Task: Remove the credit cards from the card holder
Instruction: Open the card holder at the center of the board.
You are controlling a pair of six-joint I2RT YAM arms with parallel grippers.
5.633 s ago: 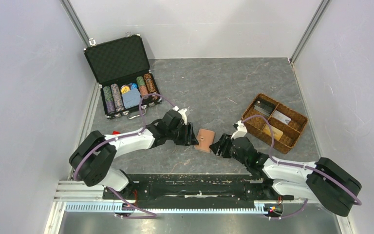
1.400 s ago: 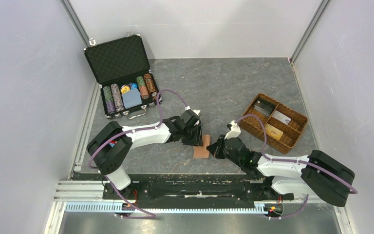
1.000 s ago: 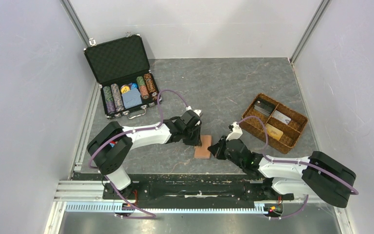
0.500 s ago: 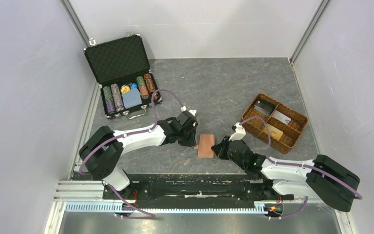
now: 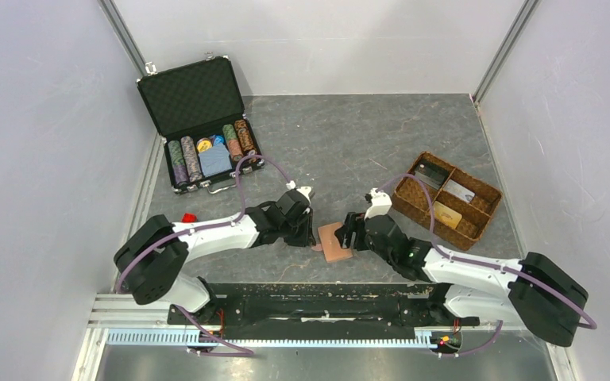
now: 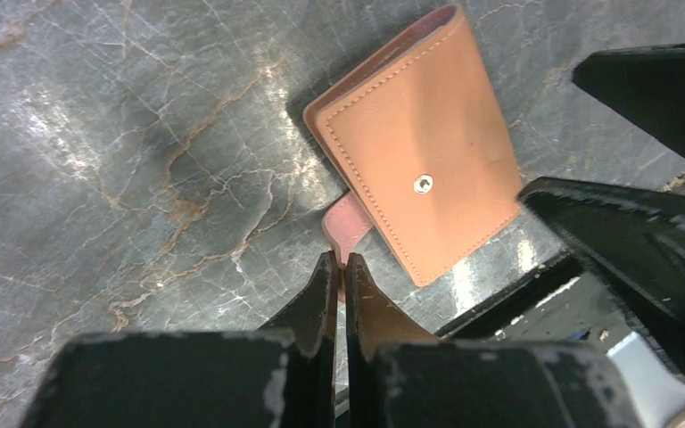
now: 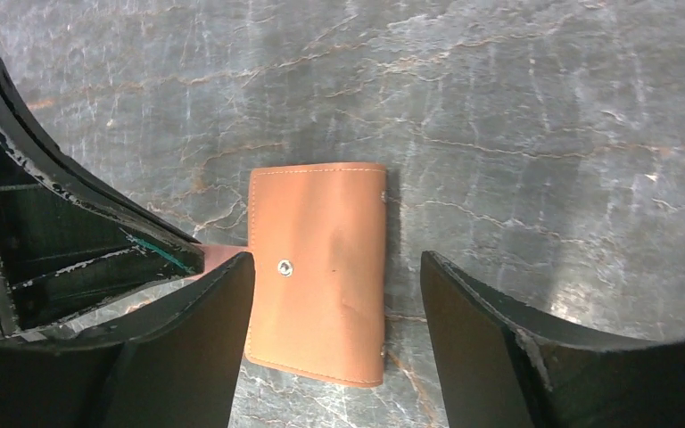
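Observation:
The tan leather card holder (image 5: 335, 242) lies folded shut on the grey tabletop, its snap stud facing up. My left gripper (image 6: 341, 267) is shut on its pinkish snap tab (image 6: 350, 221), low at the holder's left edge. My right gripper (image 7: 337, 260) hovers above the card holder (image 7: 321, 267) with its fingers (image 7: 205, 330) open on either side, touching nothing. No credit cards show in the closed holder. A dark grey credit card (image 5: 429, 173), a white one (image 5: 458, 190) and a tan one (image 5: 447, 214) lie in the woven tray.
The brown woven divided tray (image 5: 484, 221) stands to the right of the holder. An open black chip case (image 5: 198, 119) with striped chips is at the back left. A small red object (image 5: 189, 217) lies at the left. The black base rail (image 5: 286, 294) runs along the near edge.
My right gripper has opened and moved over the card holder. My left gripper has closed on the tab, and the holder has turned slightly.

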